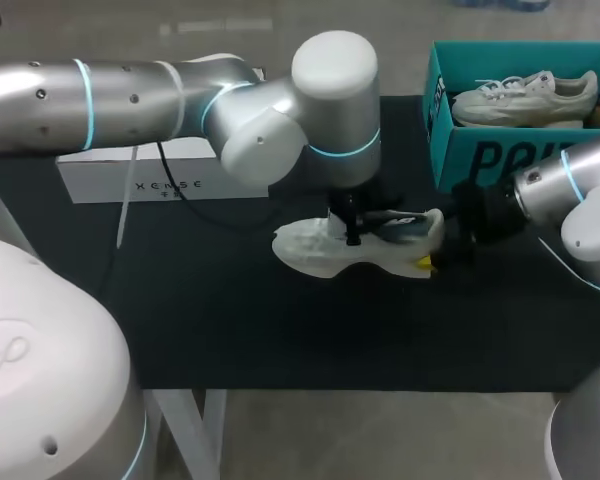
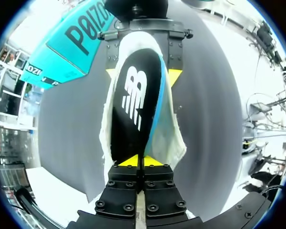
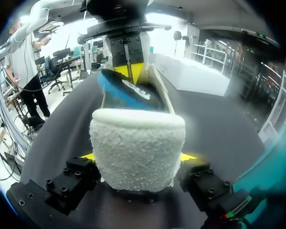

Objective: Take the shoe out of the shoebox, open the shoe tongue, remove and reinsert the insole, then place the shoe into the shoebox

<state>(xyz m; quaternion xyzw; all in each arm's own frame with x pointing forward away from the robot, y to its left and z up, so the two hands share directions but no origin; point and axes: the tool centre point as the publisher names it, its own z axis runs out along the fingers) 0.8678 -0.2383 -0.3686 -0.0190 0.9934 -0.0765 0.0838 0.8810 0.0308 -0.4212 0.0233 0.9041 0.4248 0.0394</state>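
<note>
Right claw [image 3: 139,157] clamped on shoe [image 3: 136,129] heel, steadying it; left claw [image 2: 142,162] pinching insole [image 2: 133,95] end, for removal or reinsertion.

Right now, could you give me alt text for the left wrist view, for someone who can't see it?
The left end effector pinches the near end of a black insole resting in a white shoe on the dark mat. The right end effector grips the shoe's far end, with a teal shoebox beside it.
</note>
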